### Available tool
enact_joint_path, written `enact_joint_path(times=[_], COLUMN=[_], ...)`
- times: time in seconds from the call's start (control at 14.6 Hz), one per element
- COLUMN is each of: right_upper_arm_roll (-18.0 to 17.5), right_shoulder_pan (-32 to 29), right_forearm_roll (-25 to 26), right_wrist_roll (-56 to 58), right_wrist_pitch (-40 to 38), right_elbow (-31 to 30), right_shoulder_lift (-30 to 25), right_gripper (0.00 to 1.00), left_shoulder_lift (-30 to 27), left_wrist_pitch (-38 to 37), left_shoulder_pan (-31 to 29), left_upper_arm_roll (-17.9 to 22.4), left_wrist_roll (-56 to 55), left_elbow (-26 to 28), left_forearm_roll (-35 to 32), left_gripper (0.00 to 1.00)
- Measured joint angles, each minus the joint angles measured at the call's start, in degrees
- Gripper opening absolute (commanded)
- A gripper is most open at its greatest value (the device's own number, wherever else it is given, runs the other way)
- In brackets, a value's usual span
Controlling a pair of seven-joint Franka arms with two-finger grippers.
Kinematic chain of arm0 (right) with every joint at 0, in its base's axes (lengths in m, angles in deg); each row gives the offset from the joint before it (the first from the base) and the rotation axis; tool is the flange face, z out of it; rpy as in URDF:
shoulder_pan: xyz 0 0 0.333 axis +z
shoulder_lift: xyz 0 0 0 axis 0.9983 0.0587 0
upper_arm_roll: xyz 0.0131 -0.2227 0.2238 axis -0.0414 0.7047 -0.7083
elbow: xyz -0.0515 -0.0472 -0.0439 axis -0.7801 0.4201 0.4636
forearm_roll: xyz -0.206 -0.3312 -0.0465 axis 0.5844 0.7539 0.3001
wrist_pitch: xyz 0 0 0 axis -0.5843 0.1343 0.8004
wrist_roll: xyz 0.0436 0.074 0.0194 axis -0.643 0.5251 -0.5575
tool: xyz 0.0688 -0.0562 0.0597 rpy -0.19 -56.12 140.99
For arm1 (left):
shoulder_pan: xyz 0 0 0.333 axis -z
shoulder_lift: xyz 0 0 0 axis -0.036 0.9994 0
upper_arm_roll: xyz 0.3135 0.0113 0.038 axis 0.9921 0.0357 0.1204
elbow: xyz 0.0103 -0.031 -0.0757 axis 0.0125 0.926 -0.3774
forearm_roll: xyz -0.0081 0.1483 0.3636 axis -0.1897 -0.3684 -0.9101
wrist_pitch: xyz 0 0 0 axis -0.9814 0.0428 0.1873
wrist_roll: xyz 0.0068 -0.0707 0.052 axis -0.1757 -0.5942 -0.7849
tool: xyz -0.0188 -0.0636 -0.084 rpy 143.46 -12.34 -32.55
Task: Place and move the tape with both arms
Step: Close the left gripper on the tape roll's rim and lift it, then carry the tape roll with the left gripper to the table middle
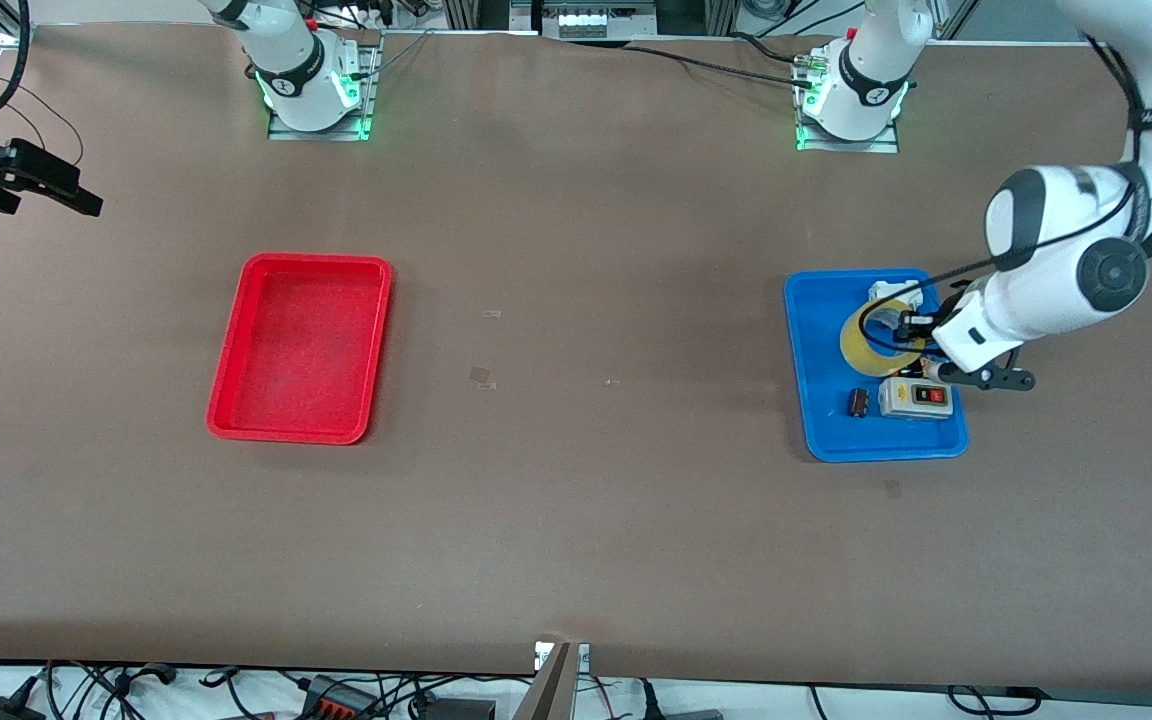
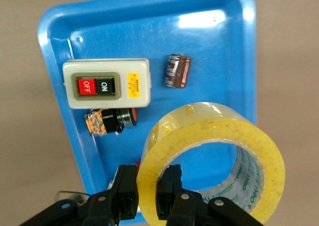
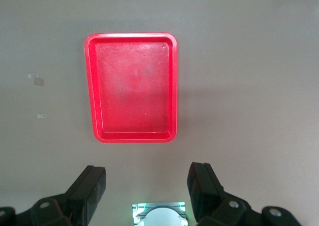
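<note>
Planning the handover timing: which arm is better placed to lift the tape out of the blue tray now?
Left. The left claw is already shut on the tape's wall, over the blue tray. The right claw is open, waiting high over the table near the red tray.

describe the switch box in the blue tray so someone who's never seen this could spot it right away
Start at the blue tray toward the left arm's end of the table. Within it, look in the part nearest the front camera for the switch box, beside a small dark capacitor. It is the only pale rectangular block there, with a red OFF button and a black ON button on its face.
</note>
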Motion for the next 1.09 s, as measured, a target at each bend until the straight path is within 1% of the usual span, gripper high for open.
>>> enact_joint_path(times=[0.07,0.2,0.48,0.68,0.75,0.89,0.96,1.09], right_upper_arm_roll=[-0.01,-0.03,-0.03,-0.03,-0.01,0.09,0.14,0.19], right_shoulder_pan=[0.0,0.0,0.0,-0.01,-0.04,-0.1,-0.13,-0.2], right_forearm_roll=[0.0,0.0,0.0,0.0,0.0,0.0,0.0,0.0], right_wrist_roll=[0.0,0.0,0.0,0.02,0.02,0.02,0.02,0.02], right_wrist_pitch=[0.04,0.06,0.14,0.13,0.13,0.13,0.13,0.13], right_elbow=[0.0,0.01,0.02,0.02,0.01,0.0,-0.03,-0.12], right_shoulder_lift=[-0.04,-0.09,-0.09,-0.07,-0.04,0.04,0.06,0.12], right_gripper=[0.98,0.98,0.99,0.99,0.99,0.99,0.99,0.99], left_shoulder_lift=[-1.5,-2.71,-1.61,0.64,1.78,4.99,7.27,13.01], left_wrist_pitch=[-1.27,-2.2,-1.99,-1.35,-1.21,-1.13,-0.95,-0.64], left_shoulder_pan=[0.12,0.47,1.67,2.89,4.26,9.01,11.96,17.04], left_upper_arm_roll=[-1.2,-5.7,-14.93,-21.61,-22.86,-23.51,-23.56,-23.64], left_wrist_roll=[-1.89,-8.23,-20.13,-29.55,-32.29,-37.67,-41.2,-48.76], left_elbow=[0.0,0.1,0.5,-0.5,-1.36,-3.77,-5.44,-9.64], left_forearm_roll=[0.03,0.04,0.06,0.06,0.06,-0.11,-1.14,-5.47], left_gripper=[0.09,0.1,0.1,0.1,0.11,0.13,0.13,0.14])
